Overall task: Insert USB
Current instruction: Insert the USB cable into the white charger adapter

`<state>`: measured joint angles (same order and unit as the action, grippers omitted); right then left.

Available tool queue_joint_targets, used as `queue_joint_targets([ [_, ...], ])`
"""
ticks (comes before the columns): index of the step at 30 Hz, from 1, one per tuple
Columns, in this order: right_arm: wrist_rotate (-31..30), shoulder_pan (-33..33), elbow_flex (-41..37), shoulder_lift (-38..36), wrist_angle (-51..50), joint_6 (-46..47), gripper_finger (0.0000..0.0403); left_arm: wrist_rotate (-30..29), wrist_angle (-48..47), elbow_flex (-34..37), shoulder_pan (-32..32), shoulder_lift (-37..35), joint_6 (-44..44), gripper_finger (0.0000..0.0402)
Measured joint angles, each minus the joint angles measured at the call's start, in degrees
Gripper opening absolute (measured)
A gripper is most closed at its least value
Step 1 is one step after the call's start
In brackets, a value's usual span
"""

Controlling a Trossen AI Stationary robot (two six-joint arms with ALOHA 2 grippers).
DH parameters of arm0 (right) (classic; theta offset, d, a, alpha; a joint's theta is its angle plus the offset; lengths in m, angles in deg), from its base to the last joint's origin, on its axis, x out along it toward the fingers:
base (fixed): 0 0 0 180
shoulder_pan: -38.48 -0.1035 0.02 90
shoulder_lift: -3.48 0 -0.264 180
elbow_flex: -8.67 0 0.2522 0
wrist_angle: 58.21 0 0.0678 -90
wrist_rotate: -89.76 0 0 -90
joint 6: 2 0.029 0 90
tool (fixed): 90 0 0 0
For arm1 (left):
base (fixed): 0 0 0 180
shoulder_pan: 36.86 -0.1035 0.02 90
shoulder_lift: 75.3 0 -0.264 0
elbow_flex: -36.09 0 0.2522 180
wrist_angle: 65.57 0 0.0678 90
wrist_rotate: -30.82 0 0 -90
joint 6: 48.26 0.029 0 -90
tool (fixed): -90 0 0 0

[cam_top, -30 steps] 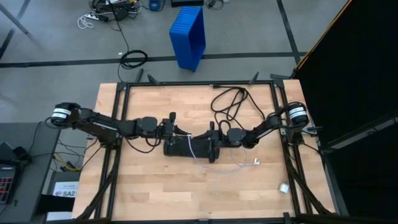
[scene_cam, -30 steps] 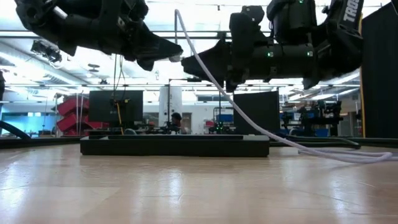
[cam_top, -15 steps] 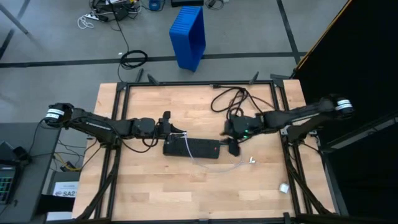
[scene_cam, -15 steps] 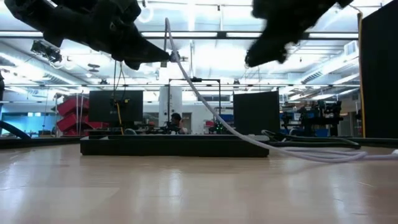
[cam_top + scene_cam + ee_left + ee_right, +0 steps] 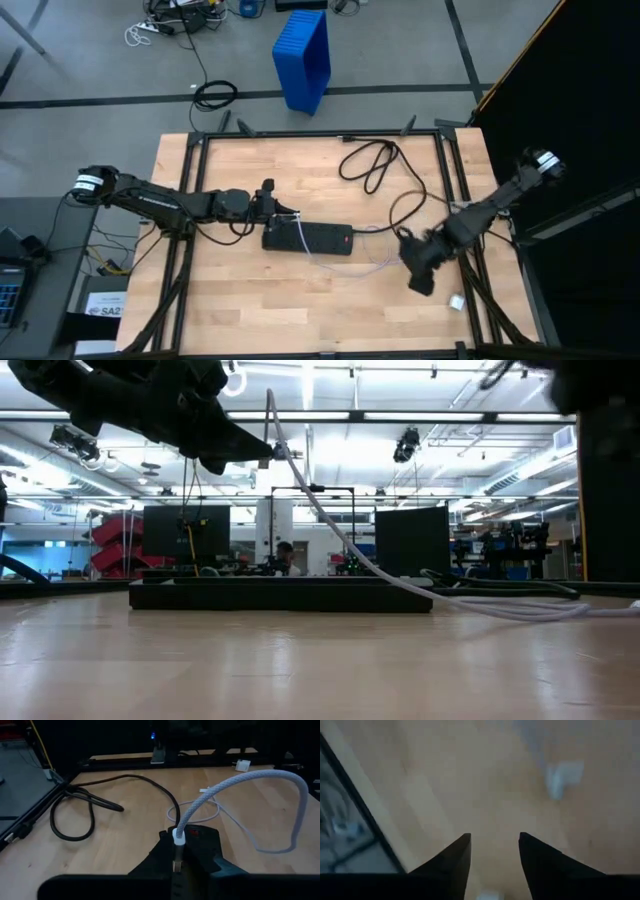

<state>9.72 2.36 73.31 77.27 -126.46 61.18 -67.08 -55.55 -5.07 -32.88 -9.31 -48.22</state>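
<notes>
1. The wooden table (image 5: 250, 290) holds a long black power strip (image 5: 310, 238).
2. The left gripper (image 5: 283, 211) is closed on the USB (image 5: 235, 785), a thin white cable, above the strip's end.
3. The right gripper (image 5: 420, 275) hangs open and empty over the table's right side.

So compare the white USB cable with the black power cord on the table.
1. The USB cable is white and thin; the black cord is dark and much thicker.
2. The USB cable's plug end is held up off the table in the left gripper, arching over the power strip; the black cord lies flat, ungripped.
3. The black cord's loop sits toward the table's far edge, the USB cable nearer the middle.
Both are loosely looped on the wood.
</notes>
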Motion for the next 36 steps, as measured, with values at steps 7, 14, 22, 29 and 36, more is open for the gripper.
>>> queue_joint_targets([
  [7,14.54,-6.52,0.0,4.87,-0.4,15.61,0.0137,0.13,-0.25,0.0,0.36,0.0,-0.03,0.001],
  [14,24.05,-9.78,0.0,11.8,-0.46,19.52,0.0131,0.31,-0.42,0.0,0.79,0.02,-0.01,0.001],
  [22,35.24,-13.62,0.0,21.85,2.19,19.16,0.0134,0.46,-0.62,0.0,1.01,0.02,0.01,0.001],
  [29,31.81,-14.26,0.0,26.46,7.76,15.76,0.012,0.44,-0.6,0.0,1.01,0.02,0.06,0.001],
  [36,20.98,-9.46,0.0,25.44,6.15,8.19,0.0107,0.44,-0.49,0.0,1.01,0.03,0.08,0.001],
])
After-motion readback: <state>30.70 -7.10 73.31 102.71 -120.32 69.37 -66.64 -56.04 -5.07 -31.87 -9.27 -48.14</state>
